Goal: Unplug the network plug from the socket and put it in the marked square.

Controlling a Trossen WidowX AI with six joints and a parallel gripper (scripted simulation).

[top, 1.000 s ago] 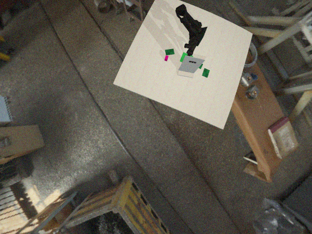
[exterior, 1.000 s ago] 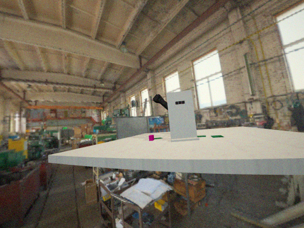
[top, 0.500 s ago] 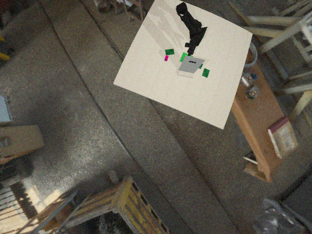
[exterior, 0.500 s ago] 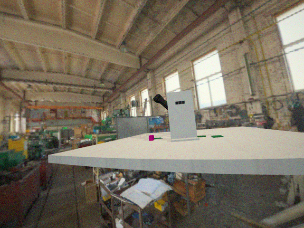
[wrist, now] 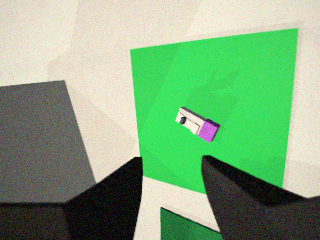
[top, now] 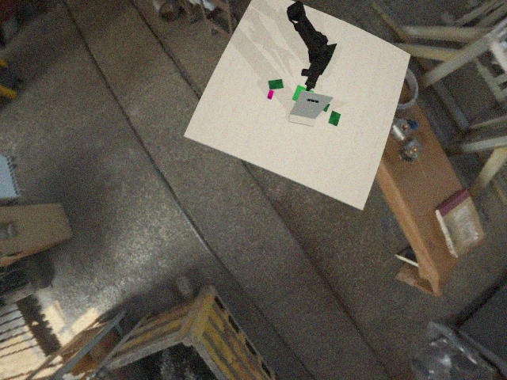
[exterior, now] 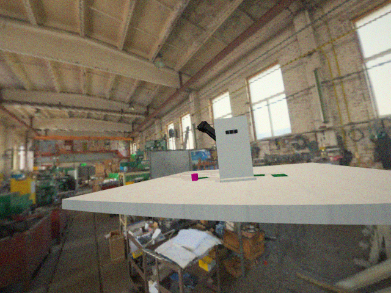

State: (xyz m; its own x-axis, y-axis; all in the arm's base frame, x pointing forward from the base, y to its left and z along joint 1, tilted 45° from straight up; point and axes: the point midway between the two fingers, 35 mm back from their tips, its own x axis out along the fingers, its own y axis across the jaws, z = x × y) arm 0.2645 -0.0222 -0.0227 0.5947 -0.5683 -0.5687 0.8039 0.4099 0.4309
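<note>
The plug point(wrist: 194, 121), pale grey with a purple end, lies on the bright green marked square point(wrist: 260, 70) point(top: 299, 93) in the wrist view, well inside its edges. My gripper point(wrist: 172, 164) point(top: 309, 88) is open and empty; bare space shows between its black fingers, and the plug lies beyond the fingertips, apart from them. The grey upright panel point(top: 310, 108) point(exterior: 235, 151) stands beside the square, with dark slots near its top. In the exterior view the panel hides the gripper and the plug. The plug is too small to make out in the top view.
A magenta block point(top: 270, 94) point(exterior: 194, 177) stands near a dark green patch point(top: 275, 84). Another dark green patch point(top: 334, 118) point(exterior: 279, 174) lies on the panel's other side. A dark grey surface point(wrist: 40, 145) is at the left of the wrist view, with a dark green patch point(wrist: 182, 227) at the bottom.
</note>
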